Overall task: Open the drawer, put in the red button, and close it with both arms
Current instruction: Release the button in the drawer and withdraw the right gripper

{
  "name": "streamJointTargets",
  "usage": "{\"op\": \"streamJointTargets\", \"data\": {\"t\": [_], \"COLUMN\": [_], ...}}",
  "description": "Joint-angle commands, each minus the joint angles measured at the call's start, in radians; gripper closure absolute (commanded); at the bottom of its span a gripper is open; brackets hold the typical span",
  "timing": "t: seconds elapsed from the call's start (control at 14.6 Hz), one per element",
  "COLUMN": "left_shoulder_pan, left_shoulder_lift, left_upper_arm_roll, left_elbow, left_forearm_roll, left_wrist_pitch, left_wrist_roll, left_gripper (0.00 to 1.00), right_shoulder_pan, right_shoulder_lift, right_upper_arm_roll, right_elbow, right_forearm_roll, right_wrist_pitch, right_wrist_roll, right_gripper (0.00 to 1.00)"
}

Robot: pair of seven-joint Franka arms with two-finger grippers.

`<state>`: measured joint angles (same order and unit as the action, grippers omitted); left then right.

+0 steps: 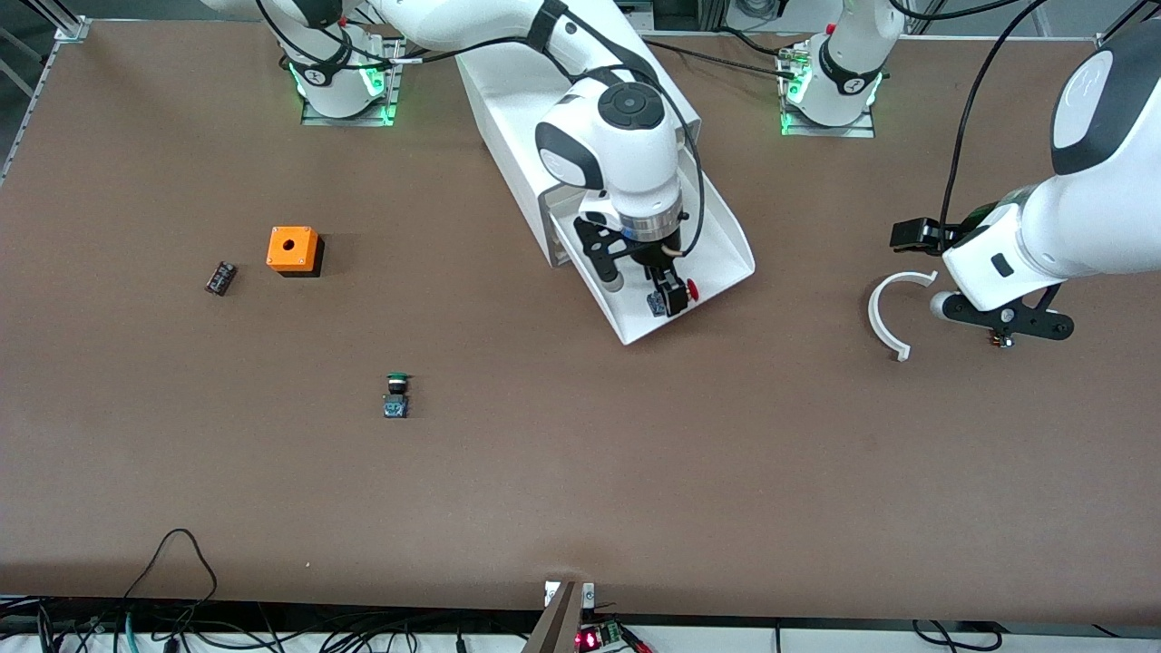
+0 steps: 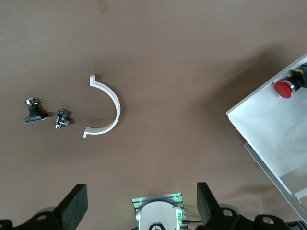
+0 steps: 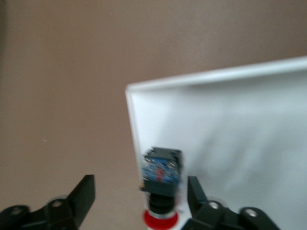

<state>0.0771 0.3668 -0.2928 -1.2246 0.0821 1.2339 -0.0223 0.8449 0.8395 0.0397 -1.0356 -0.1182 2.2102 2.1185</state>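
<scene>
The drawer [image 1: 726,236] stands pulled out of the white cabinet [image 1: 517,100], toward the front camera. The red button [image 1: 689,290] lies on its side in the drawer, near the front corner. My right gripper [image 1: 669,297] hangs low over that corner. In the right wrist view the right gripper [image 3: 139,191] is open, with the button [image 3: 162,175] lying free between its fingers on the drawer floor [image 3: 230,134]. My left gripper [image 1: 1005,319] waits over the table at the left arm's end. In the left wrist view the left gripper [image 2: 141,199] is open and empty. That view also shows the button [image 2: 284,88] and the drawer [image 2: 268,134].
A white curved piece [image 1: 884,313] lies on the table beside the left gripper, with two small black parts [image 2: 34,111] close by. An orange box with a round hole [image 1: 293,249], a small dark part [image 1: 220,277] and a green-capped button [image 1: 395,396] lie toward the right arm's end.
</scene>
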Motion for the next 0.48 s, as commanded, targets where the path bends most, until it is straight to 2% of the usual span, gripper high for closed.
{"op": "streamJointTargets", "data": {"t": [0.0, 0.21, 0.41], "left_shoulder_pan": [-0.010, -0.007, -0.031], "left_shoulder_lift": [0.021, 0.020, 0.020], "left_upper_arm_roll": [0.000, 0.000, -0.003], "left_elbow": [0.036, 0.007, -0.091], "left_forearm_roll": [0.021, -0.048, -0.073], "left_wrist_pitch": [0.030, 0.151, 0.303], "left_wrist_roll": [-0.059, -0.213, -0.359], "left_gripper": [0.00, 0.00, 0.00], "right_shoulder_pan": [-0.076, -0.133, -0.222], "right_shoulder_lift": [-0.074, -0.129, -0.177], "right_upper_arm_roll": [0.011, 0.009, 0.009], "right_elbow": [0.006, 0.005, 0.002], "right_forearm_roll": [0.084, 0.124, 0.219], "right_wrist_pitch": [-0.035, -0.105, -0.187], "right_wrist_roll": [-0.160, -0.482, -0.781], "right_gripper": [0.00, 0.00, 0.00]}}
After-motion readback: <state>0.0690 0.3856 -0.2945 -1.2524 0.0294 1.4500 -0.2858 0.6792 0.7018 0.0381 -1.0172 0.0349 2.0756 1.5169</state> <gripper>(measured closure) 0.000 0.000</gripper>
